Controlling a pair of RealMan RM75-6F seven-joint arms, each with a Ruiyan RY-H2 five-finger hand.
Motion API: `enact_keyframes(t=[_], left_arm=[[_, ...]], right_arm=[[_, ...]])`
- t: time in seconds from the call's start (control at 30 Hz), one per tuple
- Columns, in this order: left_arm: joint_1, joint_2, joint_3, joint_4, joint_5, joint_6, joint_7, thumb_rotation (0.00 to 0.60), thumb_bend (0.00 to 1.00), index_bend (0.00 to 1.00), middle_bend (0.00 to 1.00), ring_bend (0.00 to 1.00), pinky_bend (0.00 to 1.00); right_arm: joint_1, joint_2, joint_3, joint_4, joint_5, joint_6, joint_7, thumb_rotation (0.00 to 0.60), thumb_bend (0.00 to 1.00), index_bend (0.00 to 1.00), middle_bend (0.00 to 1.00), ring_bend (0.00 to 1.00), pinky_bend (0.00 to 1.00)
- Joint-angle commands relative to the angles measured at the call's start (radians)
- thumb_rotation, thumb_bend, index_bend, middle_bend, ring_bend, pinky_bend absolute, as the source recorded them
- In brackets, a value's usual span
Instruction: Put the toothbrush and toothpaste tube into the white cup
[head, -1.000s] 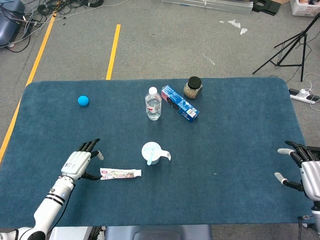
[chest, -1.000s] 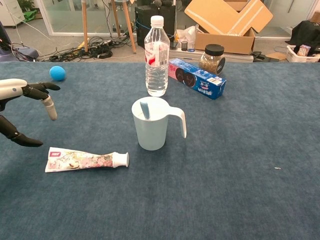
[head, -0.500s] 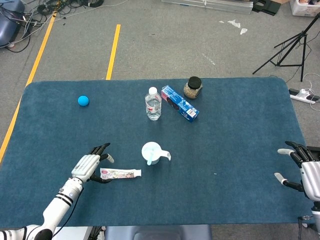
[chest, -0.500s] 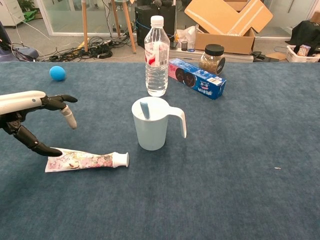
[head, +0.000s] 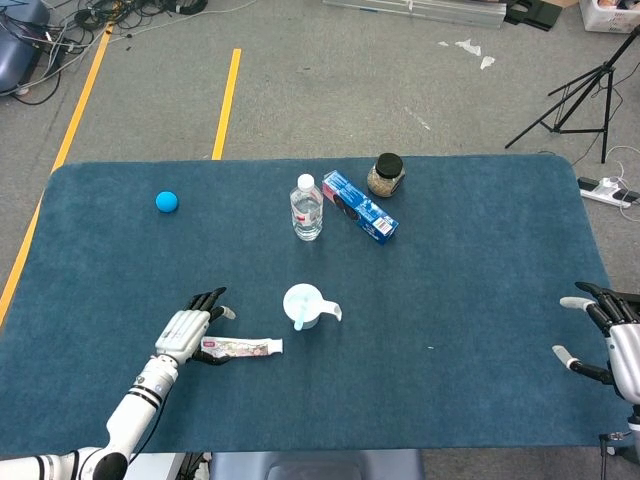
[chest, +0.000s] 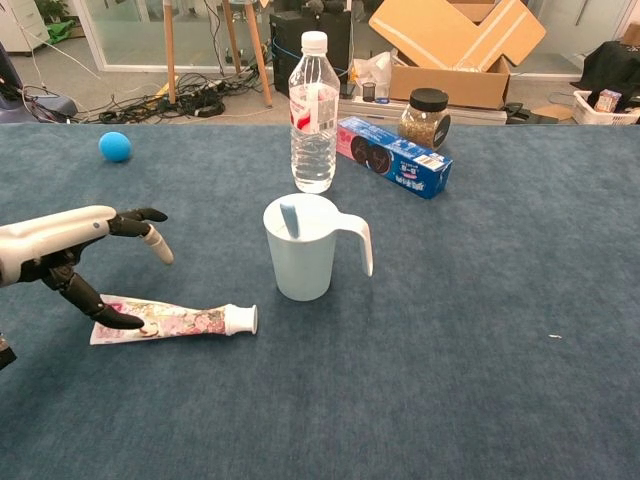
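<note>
Toothpaste tube (chest: 170, 320): lay flat on the blue table (head: 480, 300), cap end toward the white cup (chest: 300, 250), crimped end toward the left hand (head: 187, 331).

Left hand: hovered at the tube's crimped end, fingers (chest: 150, 232) spread above and beyond it, thumb tip down at or on the tube's flat end; whether it pressed the tube could not be told. Nothing was gripped.

White cup: stood upright just right of the tube's cap, not touching it, handle turned away from the left hand. A light-blue toothbrush (chest: 289, 219) stood tilted inside it.

Right hand (head: 610, 335): hovered over the far right edge of the table, fingers apart, holding nothing, well apart from the cup.

Other stock behind the cup: a clear water bottle (chest: 314, 115), a blue biscuit box (chest: 392, 156) lying on its side, a dark-lidded jar (chest: 424, 118). A blue ball (chest: 115, 146) sat toward the far left.
</note>
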Motion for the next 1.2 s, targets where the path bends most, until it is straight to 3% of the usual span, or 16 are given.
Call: enact_keyframes(t=[0.03, 0.7, 1.2], left_arm=[[-0.002, -0.011, -0.002, 0.007, -0.010, -0.005, 0.004, 0.600, 0.07, 0.30, 0.00, 0.00, 0.05], [-0.014, -0.076, -0.022, 0.047, -0.052, -0.025, 0.020, 0.600, 0.07, 0.42, 0.00, 0.00, 0.05], [-0.025, -0.101, -0.033, 0.083, -0.075, -0.050, 0.010, 0.600, 0.07, 0.43, 0.00, 0.00, 0.05]], right_arm=[[-0.001, 0.001, 0.002, 0.001, 0.002, 0.003, 0.004, 0.600, 0.10, 0.35, 0.23, 0.19, 0.45], [-0.007, 0.002, 0.007, 0.005, -0.001, 0.016, 0.020, 0.600, 0.10, 0.35, 0.23, 0.19, 0.45], [-0.014, 0.008, 0.006, 0.004, -0.011, 0.031, 0.027, 0.600, 0.10, 0.35, 0.23, 0.19, 0.45]])
